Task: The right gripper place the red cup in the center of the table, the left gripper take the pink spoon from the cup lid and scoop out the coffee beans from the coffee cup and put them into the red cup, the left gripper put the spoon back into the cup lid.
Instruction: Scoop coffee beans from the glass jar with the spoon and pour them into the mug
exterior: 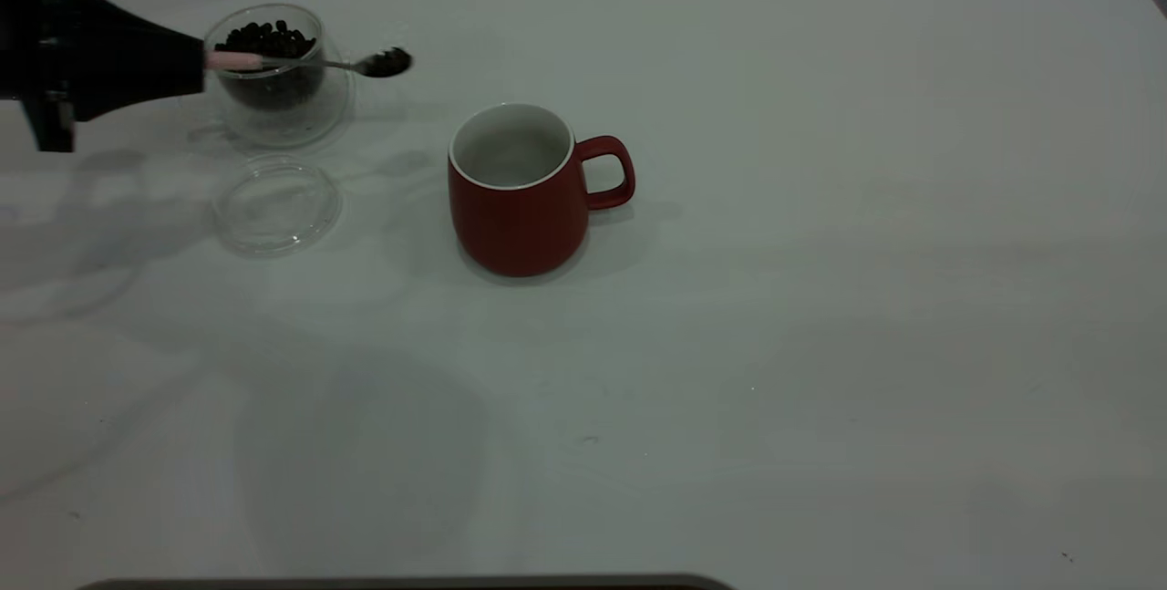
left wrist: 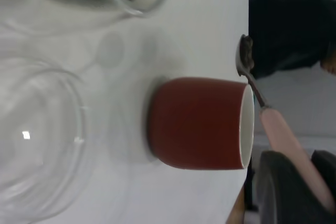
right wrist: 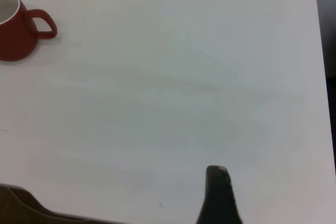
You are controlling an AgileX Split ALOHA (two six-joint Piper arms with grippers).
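The coffee cup [exterior: 276, 70] stands at the table's [exterior: 821, 344] far left. The lid [exterior: 276, 205] lies before it, the mug [exterior: 520, 193] to their right.

the desk [exterior: 821, 316] is a large, plain white top with a rounded corner at the far right of the exterior view. three things stand directly on it. the red cup [exterior: 518, 193] sits upright near the middle, a little left of centre, white inside, its loop handle turned to the right. well to its left, near the far left edge, stands the clear glass coffee cup [exterior: 273, 79], holding the dark coffee beans [exterior: 266, 41]. just in front of that cup, apart from it, the clear round cup lid [exterior: 276, 205] lies flat on the white surface.
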